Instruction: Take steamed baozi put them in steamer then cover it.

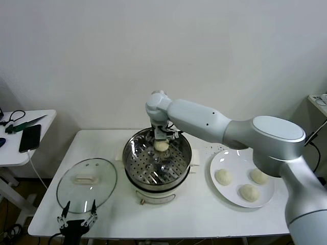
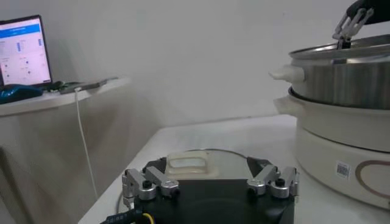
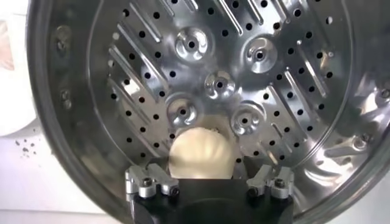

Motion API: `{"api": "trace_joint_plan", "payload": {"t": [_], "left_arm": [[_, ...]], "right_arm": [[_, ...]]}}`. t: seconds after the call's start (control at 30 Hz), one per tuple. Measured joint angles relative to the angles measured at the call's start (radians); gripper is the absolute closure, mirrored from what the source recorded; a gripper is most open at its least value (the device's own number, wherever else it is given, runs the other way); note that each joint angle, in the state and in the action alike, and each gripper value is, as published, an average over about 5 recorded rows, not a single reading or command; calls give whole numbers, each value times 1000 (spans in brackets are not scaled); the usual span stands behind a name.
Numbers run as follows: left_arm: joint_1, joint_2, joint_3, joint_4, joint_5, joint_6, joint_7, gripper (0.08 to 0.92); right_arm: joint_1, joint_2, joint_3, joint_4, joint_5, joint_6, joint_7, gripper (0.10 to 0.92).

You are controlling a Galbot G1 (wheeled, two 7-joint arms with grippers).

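Head view shows the right pincer point(image 1: 161, 139) reaching down into the steamer point(image 1: 134, 153), which sits in the middle of the table point(image 1: 204, 214). One baozi point(image 1: 161, 146) lies on the steamer's holey floor at the far side, right under the pincer. In the right wrist view the fingers point(image 3: 149, 181) stand wide apart on each side of the bun point(image 3: 200, 155) and do not squeeze it, so it looks let go. Three more buns point(image 1: 223, 176) wait on the white plate point(image 1: 218, 194) to the right of the steamer. The cover point(image 1: 87, 182) lies flat on the table to the left of the steamer. The left pincer point(image 1: 77, 214) hangs low at the near edge of the table, just by the cover, wide open and holding nothing. So the step in hand seems to be putting the first bun in. Next, the right arm likely needs to lift out and go to the plate for another bun. A small label point(image 2: 343, 170) on the white pot base is too tiny to read.
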Motion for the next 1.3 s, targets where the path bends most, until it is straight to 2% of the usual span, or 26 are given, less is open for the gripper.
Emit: {"api": "trace_joint_plan", "payload": {"t": [0.33, 0.57, 0.7, 1.07, 1.3], "left_arm": [[0, -1, 5, 0, 0, -1, 0, 177], [-1, -2, 10, -6, 1, 0, 0, 177], [-2, -2, 12, -7, 2, 0, 0, 177], [-25, -2, 27, -8, 15, 7, 6, 177], [-21, 4, 24, -15, 20, 4, 7, 177]], "right_arm": [[54, -66, 9, 80, 62, -10, -22, 203], [159, -187, -39, 179, 183, -78, -4, 203], [234, -284, -106, 237, 297, -185, 38, 203], [328, -545, -263, 334, 632, -600, 100, 203], [279, -674, -292, 351, 743, -765, 106, 203]]}}
